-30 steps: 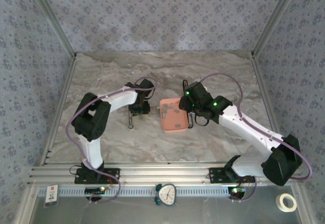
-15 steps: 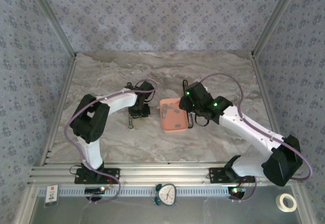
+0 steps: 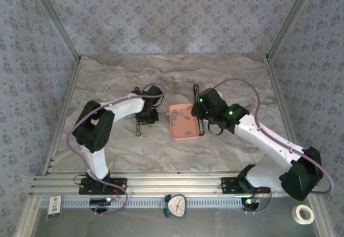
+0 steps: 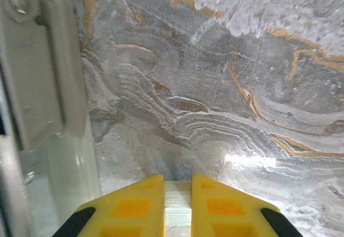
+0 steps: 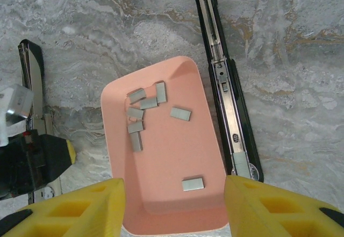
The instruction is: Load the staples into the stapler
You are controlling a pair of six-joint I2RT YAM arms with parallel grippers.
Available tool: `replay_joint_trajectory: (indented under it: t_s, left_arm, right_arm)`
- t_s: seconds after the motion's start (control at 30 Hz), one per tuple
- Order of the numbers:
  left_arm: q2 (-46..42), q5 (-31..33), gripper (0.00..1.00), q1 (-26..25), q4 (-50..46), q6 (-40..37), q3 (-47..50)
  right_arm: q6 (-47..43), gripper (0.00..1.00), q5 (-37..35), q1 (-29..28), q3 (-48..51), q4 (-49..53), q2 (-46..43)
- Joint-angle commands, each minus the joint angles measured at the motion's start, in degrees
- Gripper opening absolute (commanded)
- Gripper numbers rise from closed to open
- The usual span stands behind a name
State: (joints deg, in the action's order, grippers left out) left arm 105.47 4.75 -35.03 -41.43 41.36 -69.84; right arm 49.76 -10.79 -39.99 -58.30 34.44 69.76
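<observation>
Desk: an open stapler lies right of the tray, a second stapler lies left of it, and neither looks loaded yet. The right claw hangs apart over the tray. The left claw, newly closed, clamps a ribbed strip, seemingly staples. Loose staples remain in the tray.
</observation>
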Motion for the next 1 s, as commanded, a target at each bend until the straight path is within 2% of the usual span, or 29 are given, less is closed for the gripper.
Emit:
replay_joint_trajectory:
  t_s: [0.0,0.13,0.27,0.5,0.7,0.97]
  left_arm:
    - [-5.4,2.1,0.15,-0.2,-3.6,-1.6,-3.1]
    - [-10.0,1.8,0.15,0.7,-6.2,-3.6,-4.7]
    - [-13.7,-0.2,0.15,3.7,-10.2,-6.4,-4.6]
    - [-18.9,-3.0,0.15,14.2,-11.6,-9.7,3.3]
    - [-18.0,-3.0,0.15,19.9,-8.9,-12.9,8.8]
    - [-13.5,-3.9,0.15,22.6,-4.4,-13.8,12.7]
  right_arm:
    - [0.7,0.53,-1.8,-0.2,0.7,-1.2,-1.0]
    - [0.5,0.53,-0.9,-0.2,0.7,-2.2,-0.2]
    - [0.0,0.53,-0.3,-0.4,0.0,-2.8,0.9]
    - [-0.8,0.53,0.3,-0.9,-1.0,-3.3,2.7]
    - [-1.2,0.53,0.5,-0.9,-1.4,-3.2,3.2]
    - [-1.1,0.53,0.2,-1.0,-1.4,-2.7,3.2]
